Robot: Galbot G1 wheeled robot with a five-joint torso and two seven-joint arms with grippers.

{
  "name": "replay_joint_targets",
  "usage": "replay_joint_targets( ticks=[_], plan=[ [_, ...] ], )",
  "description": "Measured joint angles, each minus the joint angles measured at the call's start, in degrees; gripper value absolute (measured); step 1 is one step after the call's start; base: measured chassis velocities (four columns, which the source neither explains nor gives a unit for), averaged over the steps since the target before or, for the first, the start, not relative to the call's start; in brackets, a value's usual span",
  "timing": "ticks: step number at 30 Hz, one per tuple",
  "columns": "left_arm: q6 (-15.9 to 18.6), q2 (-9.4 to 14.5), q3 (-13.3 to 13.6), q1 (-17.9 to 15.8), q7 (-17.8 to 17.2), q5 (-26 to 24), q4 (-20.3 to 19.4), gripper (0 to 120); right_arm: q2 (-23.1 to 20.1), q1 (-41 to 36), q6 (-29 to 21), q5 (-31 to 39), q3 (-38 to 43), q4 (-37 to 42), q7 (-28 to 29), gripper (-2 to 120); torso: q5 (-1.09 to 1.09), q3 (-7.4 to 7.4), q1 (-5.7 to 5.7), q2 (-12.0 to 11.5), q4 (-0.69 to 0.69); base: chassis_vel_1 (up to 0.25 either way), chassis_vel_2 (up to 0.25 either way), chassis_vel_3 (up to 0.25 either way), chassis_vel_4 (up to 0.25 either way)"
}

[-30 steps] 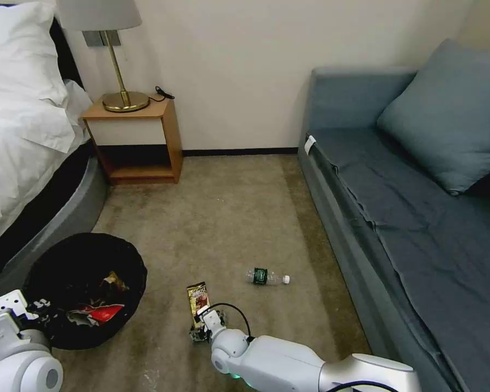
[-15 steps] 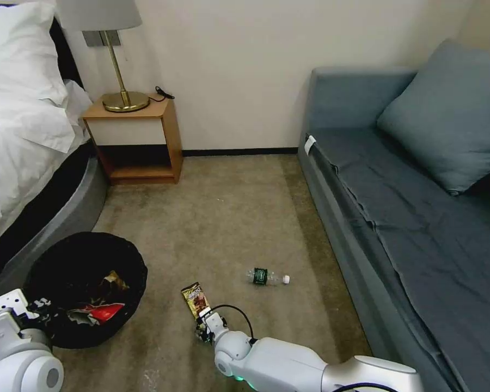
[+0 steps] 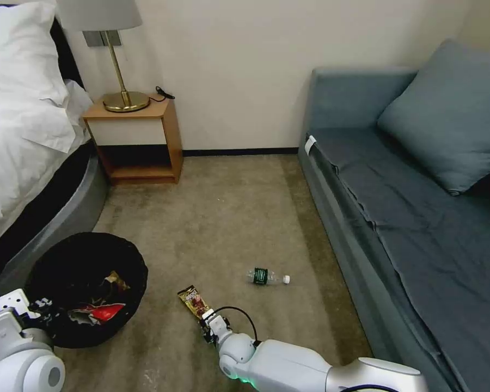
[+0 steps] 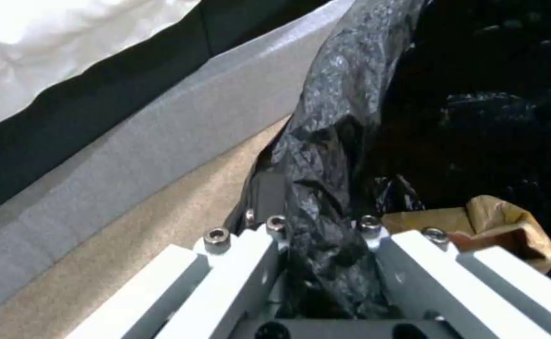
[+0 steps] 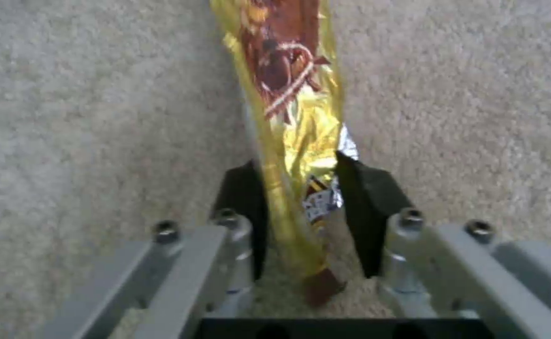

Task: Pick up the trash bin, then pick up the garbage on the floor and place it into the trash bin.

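Observation:
The black trash bin [image 3: 65, 261] sits at the lower left on the floor [image 3: 228, 218], and my left gripper [image 3: 41, 307] is shut on its near rim. The crinkled black bag [image 4: 332, 188] is pinched between that gripper's fingers. A red packet [image 3: 106, 312] and crumpled tan paper [image 4: 501, 226] lie inside the bin. My right gripper [image 3: 206, 321] [image 5: 301, 207] is low over the carpet, closing around the near end of the brown-yellow wrapper [image 3: 193, 301] [image 5: 288, 94]. The wrapper lies face-up between the black pads [image 5: 363, 207]. A clear bottle [image 3: 267, 276] with a green label lies on the carpet to the right.
A bed [image 3: 27, 163] runs along the left, close behind the bin. A wooden nightstand [image 3: 136, 141] with a brass lamp [image 3: 122, 98] stands at the back wall. A blue-grey sofa [image 3: 408, 218] lines the right side. Open carpet lies between them.
The wrapper has turned to slant leftward between my right gripper's closing fingers. The right arm has shifted slightly right. The left arm and bin have not moved.

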Motion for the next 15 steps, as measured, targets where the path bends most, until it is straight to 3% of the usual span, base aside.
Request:
replay_joint_targets(
  ticks=[3,9,11,15],
  plan=[
    [0.0,0.1,0.1,-0.1,0.0,0.0,0.3,3,-0.5,0.2,0.1,-0.1,0.0,0.5,0.0,13,-0.01,0.0,0.0,0.0,0.0,0.0,0.0,0.0,0.0],
    [0.0,0.1,0.1,-0.2,0.0,0.1,0.5,3,-1.2,0.3,0.8,-0.9,0.1,0.8,0.1,9,0.0,0.0,0.0,0.0,0.0,0.0,0.0,0.0,0.0],
    [-0.1,0.2,0.2,-0.3,0.0,0.1,0.8,3,-2.2,0.5,1.2,-1.6,0.5,2.5,0.1,0,0.0,0.0,0.0,0.0,0.0,0.0,0.0,0.0,0.0],
    [-0.1,0.3,0.2,-0.3,0.0,0.1,1.1,3,-3.8,0.9,1.4,-2.0,1.0,5.1,0.2,0,0.0,0.0,0.0,0.0,0.0,0.0,0.0,0.0,0.0]
  ],
)
